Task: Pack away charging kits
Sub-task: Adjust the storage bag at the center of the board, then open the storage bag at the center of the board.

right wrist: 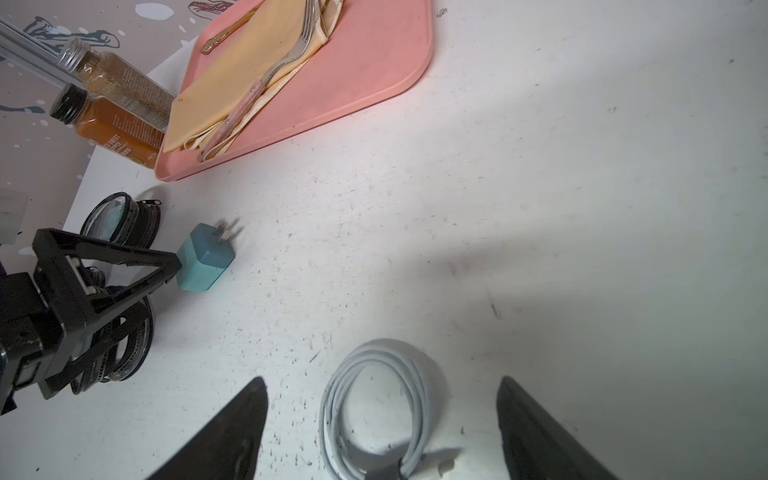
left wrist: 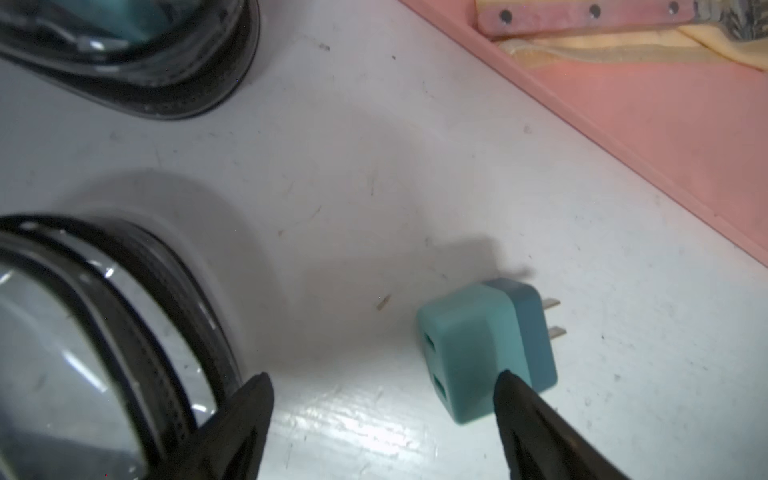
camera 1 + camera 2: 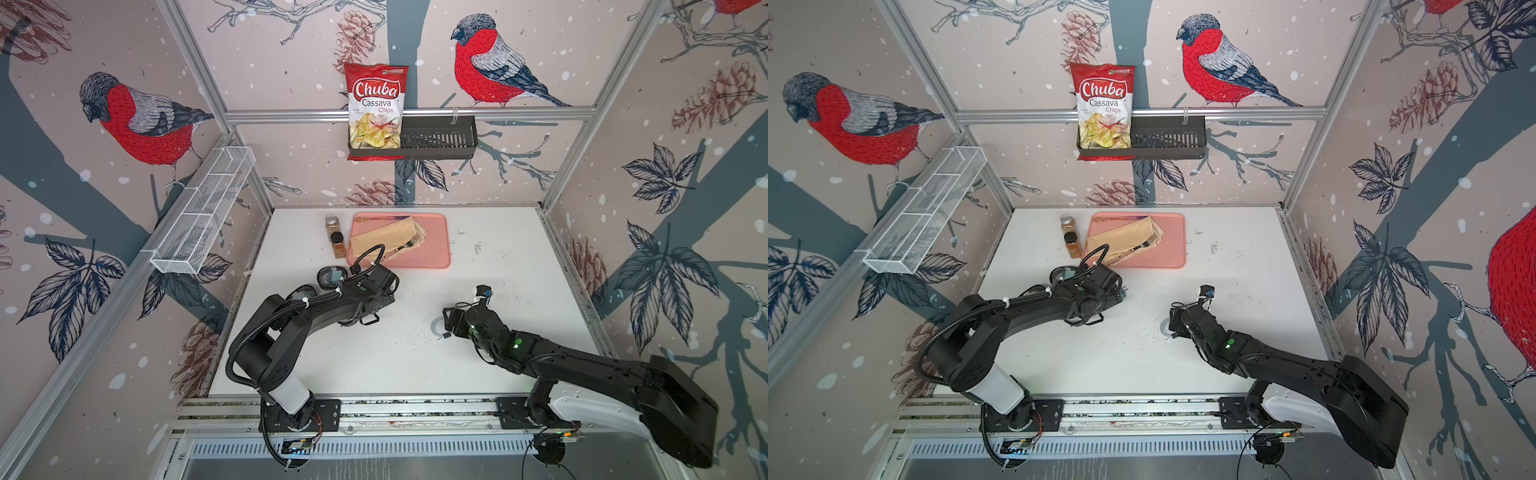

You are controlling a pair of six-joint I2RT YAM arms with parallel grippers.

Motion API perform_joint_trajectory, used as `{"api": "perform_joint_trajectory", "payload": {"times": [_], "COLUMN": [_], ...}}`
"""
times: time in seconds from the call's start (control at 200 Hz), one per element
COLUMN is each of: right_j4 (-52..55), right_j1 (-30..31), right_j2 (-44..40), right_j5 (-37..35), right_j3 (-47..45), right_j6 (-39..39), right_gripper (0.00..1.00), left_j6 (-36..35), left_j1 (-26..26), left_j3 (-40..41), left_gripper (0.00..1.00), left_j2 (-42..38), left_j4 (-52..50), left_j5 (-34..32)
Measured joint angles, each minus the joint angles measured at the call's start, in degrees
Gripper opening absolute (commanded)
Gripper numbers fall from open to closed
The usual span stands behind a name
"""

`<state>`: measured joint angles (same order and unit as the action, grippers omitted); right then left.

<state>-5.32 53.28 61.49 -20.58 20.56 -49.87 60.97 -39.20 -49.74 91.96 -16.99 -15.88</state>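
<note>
A teal plug adapter (image 2: pixel 486 349) lies on its side on the white table, prongs pointing away from my left gripper (image 2: pixel 382 380). That gripper is open, one fingertip (image 2: pixel 515 399) over the adapter's edge, the other beside a black clear-lidded case (image 2: pixel 124 332). A second case (image 2: pixel 166 83), with something teal inside, lies further off; both cases (image 3: pixel 330 277) (image 3: pixel 301 293) show in a top view beside the left arm. My right gripper (image 1: pixel 380 382) stands open just above a coiled white cable (image 1: pixel 374 411), one finger on each side. The cable (image 3: pixel 436 326) (image 3: pixel 1165 326) shows in both top views.
A pink tray (image 3: pixel 440 249) with a folded yellow napkin and a fork sits at the back. Two brown spice jars (image 3: pixel 332 226) (image 3: pixel 337 245) stand left of it. On the walls hang a black basket (image 3: pixel 440 139) with a chips bag (image 3: pixel 376 108) and a white wire basket (image 3: pixel 203 212).
</note>
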Motion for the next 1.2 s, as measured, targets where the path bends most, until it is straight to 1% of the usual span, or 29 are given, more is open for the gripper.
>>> {"api": "perform_joint_trajectory", "payload": {"times": [0.16, 0.225, 0.35, 0.44, 0.57, 0.665, 0.72, 0.8, 0.87, 0.976, 1.046, 1.096, 1.201], "right_j4": [0.07, 0.44, 1.27, 1.29, 1.27, 1.33, 1.36, 1.25, 0.81, -0.37, -0.85, -1.42, -0.96], "right_j1": [1.66, 1.92, 1.92, 1.92, 1.9, 1.88, 1.92, 1.95, 2.08, 2.08, 2.1, 2.1, 2.1], "right_j2": [-0.28, -0.35, -1.07, -1.22, -0.28, 1.51, 2.75, 4.48, 5.84, 8.17, 10.38, 11.96, 15.34], "right_j5": [-1.4, -2.36, -3.41, -3.37, -2.89, -1.86, -1.29, -0.59, -0.35, 0.02, 0.24, 0.26, 0.22], "right_j3": [-0.9, -1.55, -3.28, -4.0, -4.33, -4.15, -3.63, -2.84, -2.29, -1.25, 0.09, 1.07, 3.61], "right_j6": [-2.21, -4.04, -7.98, -10.69, -13.75, -15.26, -16.2, -16.26, -16.39, -16.37, -16.17, -16.02, -15.96], "right_gripper": [0.85, 0.85, 0.85, 0.85, 0.84, 0.8, 0.79, 0.78, 0.76, 0.73, 0.73, 0.69, 0.58], "left_j6": [2.32, 3.41, 5.46, 6.36, 6.75, 7.17, 7.02, 5.84, 3.06, -0.59, -3.32, -4.79, -7.26], "left_j1": [-3.74, -4.33, -4.37, -4.48, -4.52, -4.52, -4.52, -4.17, -2.82, 0.07, 2.19, 2.78, 3.21], "left_j3": [3.41, 5.35, 8.83, 10.86, 12.94, 14.1, 15.28, 17.81, 19.43, 19.58, 18.82, 17.57, 14.38], "left_gripper": [0.88, 0.89, 0.89, 0.89, 0.9, 0.94, 0.96, 0.96, 0.96, 0.96, 0.93, 0.92, 0.91], "left_j2": [-4.92, -6.93, -10.69, -14.25, -21.81, -28.13, -31.74, -35.87, -38.4, -39.8, -39.1, -37.79, -34.07], "left_j4": [-0.24, -0.44, -2.6, -3.45, -4.68, -6.47, -7.02, -7.04, -7.26, -7.28, -7.61, -7.85, -8.28], "left_j5": [-2.32, -3.34, -6.67, -7.67, -8.39, -9.77, -11.3, -13.55, -14.99, -16.02, -15.98, -16.06, -16.37]}}
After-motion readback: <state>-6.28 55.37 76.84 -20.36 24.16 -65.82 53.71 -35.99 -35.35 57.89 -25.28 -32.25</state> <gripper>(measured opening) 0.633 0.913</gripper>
